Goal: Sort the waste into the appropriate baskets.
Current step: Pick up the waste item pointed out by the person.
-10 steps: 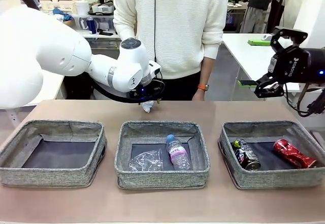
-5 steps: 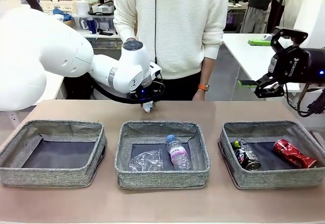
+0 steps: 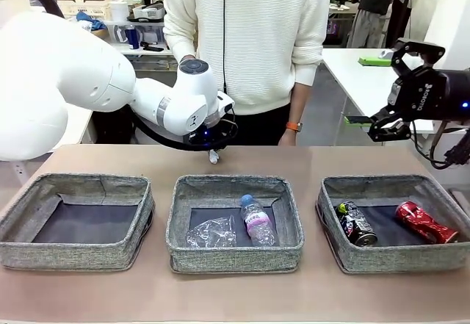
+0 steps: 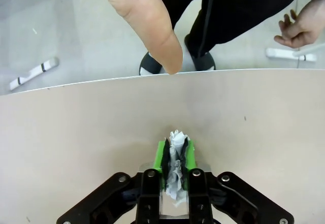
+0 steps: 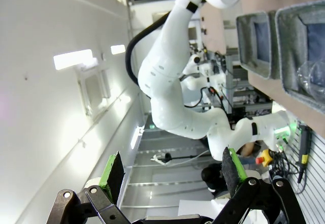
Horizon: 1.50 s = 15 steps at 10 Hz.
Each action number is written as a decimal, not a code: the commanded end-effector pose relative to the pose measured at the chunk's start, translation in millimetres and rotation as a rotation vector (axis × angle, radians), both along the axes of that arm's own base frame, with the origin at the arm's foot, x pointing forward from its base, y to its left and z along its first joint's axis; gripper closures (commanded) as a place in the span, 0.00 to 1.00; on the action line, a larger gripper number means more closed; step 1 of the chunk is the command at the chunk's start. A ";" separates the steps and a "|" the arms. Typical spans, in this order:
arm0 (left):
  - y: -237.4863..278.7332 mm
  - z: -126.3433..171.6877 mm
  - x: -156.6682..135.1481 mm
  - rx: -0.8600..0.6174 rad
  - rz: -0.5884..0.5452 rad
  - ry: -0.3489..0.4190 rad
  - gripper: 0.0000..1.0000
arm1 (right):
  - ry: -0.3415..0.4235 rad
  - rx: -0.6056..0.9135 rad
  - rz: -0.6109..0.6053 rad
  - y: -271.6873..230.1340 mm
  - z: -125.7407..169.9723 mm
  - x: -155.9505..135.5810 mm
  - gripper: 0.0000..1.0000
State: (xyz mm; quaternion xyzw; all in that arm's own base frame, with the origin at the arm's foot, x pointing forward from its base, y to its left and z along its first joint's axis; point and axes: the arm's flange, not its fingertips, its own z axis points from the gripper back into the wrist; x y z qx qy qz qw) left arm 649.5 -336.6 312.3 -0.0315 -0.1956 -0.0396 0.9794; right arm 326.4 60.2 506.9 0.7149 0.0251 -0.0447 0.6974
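While the left gripper point(image 4: 175, 155) pinches the crumpled white paper wad point(image 4: 175, 169) between its green pads, wad sits on the tan bench point(image 3: 147, 159) just behind the middle grey woven fabric basket point(image 3: 233, 256). Clear bottle with pink label and blue cap point(image 3: 255, 221) lies inside that basket beside crumpled clear plastic point(image 3: 211, 233). Right gripper point(image 5: 172, 176) hangs high right of it, jaws wide, holding nothing.
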 end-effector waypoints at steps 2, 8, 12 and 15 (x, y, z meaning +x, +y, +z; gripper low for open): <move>2.7 -1.4 -11.0 0.044 0.030 0.012 1.00 | -0.008 0.027 -0.005 1.5 3.2 1.2 0.00; 49.5 100.6 -104.2 0.107 0.056 0.062 1.00 | -0.008 0.027 -0.005 1.5 3.2 1.2 0.00; 117.0 233.7 -181.7 0.107 0.097 0.139 1.00 | -0.008 0.027 -0.005 1.5 3.2 1.2 0.00; 119.3 251.8 -193.6 0.117 0.109 0.116 1.00 | -0.008 0.027 -0.005 1.5 3.2 1.2 0.00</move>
